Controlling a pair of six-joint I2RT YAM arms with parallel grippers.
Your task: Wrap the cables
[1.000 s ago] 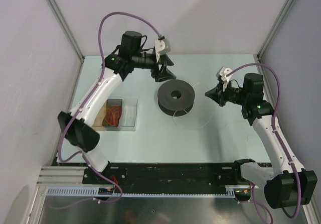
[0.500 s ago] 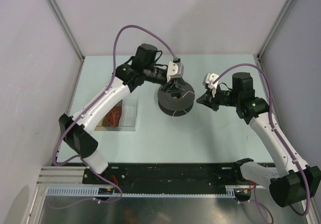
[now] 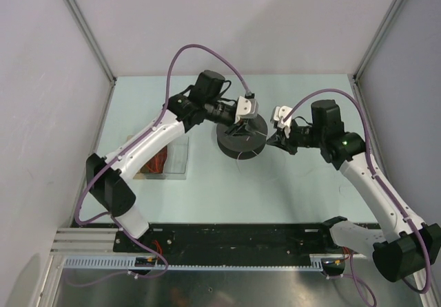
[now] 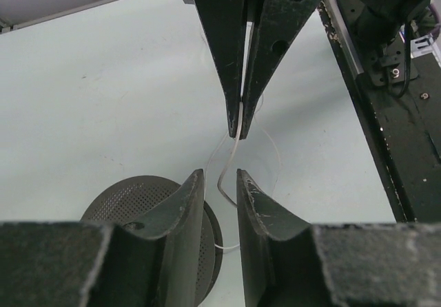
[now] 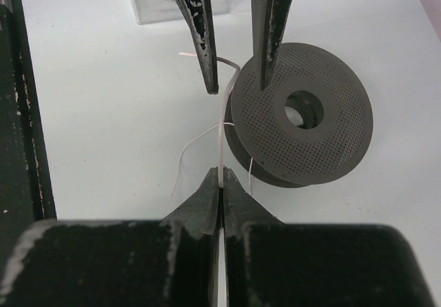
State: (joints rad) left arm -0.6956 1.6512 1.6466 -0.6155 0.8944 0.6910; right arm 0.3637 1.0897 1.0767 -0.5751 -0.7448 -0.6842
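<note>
Near the middle of the surface (image 3: 289, 197), somewhat toward the far edge: black perforated spool (image 5: 337, 124), lying flat on one flange, centre hole facing up. Just to the right of the spool: right hand (image 5: 220, 176), fingertips fully together and pinching the thin white cable (image 5: 220, 142). From that pinch point: cable run leading toward the left hand (image 4: 219, 174) and in between its fingers. Over the far part of the spool: left hand, fingers parted by a narrow gap, one on either side of the cable, not clamped on it; contact between fingers and cable not determinable. Tips of the two hands pointing at each other, close but apart. On the surface beside the spool, on its near and right sides: further slack cable in loose, thin loops, hard to trace in the top view. Toward the left edge of the surface, well apart from the spool: clear plastic box (image 3: 178, 157) holding red and orange items (image 3: 157, 161) too small to identify, partly hidden beneath the left arm (image 3: 148, 138). Along the near edge of the surface: black base plate (image 3: 241, 237) carrying both arm mounts.
</note>
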